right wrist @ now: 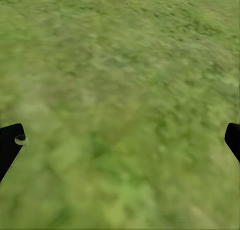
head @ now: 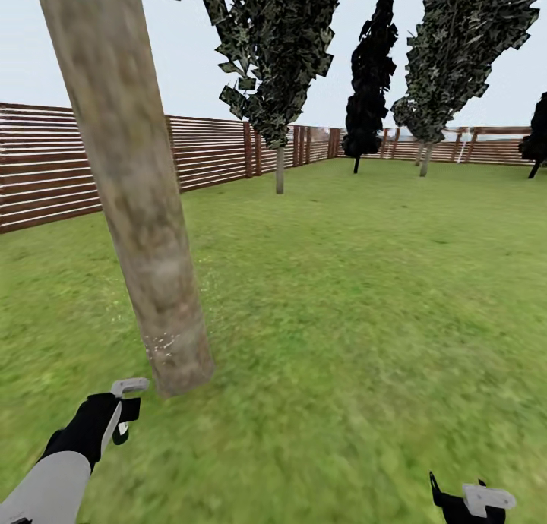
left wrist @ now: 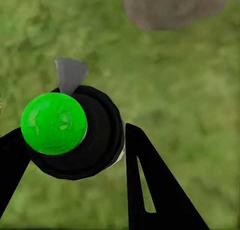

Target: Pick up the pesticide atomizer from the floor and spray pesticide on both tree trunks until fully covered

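A: Status? B: Left gripper [left wrist: 75, 155] jaws clamp the black, green-capped pesticide atomizer [left wrist: 70, 132] just beside the thick grey-beige bark trunk [head: 140, 205]; right gripper [right wrist: 120, 140] jaws wide, empty.

A: Risk, count? B: Nozzle aim looks off; spray may miss that trunk; one thick trunk, one atomizer.

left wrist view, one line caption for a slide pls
Left gripper holding the green-capped pesticide atomizer above grass, tree trunk base ahead.
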